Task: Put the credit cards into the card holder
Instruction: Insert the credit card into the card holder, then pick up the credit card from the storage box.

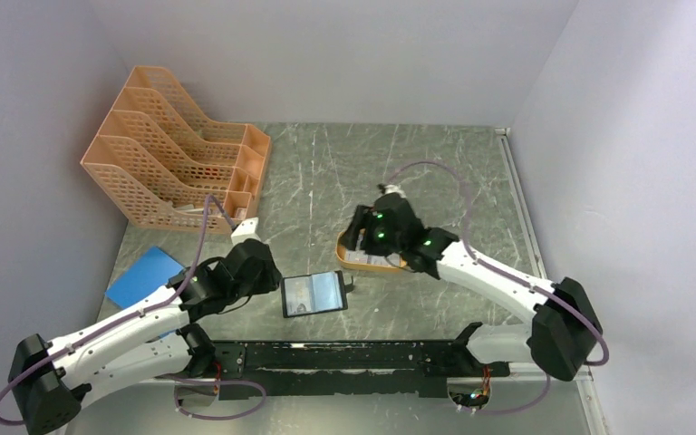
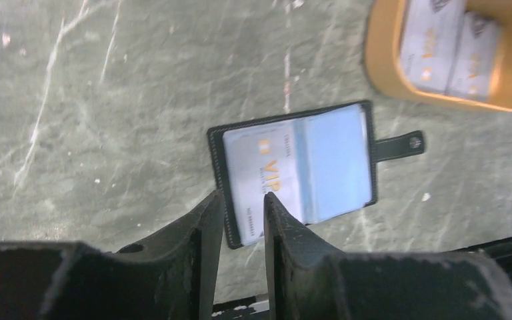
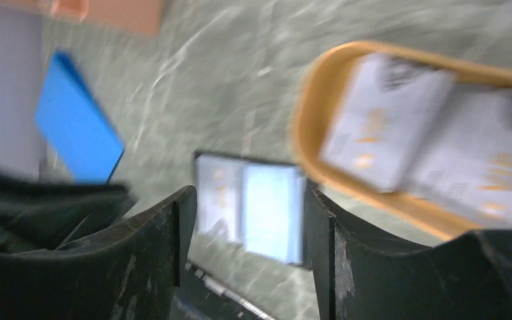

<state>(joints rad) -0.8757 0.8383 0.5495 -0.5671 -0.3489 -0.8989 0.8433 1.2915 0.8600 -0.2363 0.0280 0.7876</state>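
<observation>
My right hand (image 3: 247, 200), spread empty over credit cards (image 3: 433, 140) lying close together in the orange tray (image 3: 305, 127), could pinch two at once.

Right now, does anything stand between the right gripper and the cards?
Nothing visible does. The right gripper hangs open near the tray, and the cards lie uncovered inside it.

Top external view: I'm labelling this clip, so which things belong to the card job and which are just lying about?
Job: card holder, lying open; credit cards, in the orange tray.
Lying about: blue sheet; orange file rack.
</observation>
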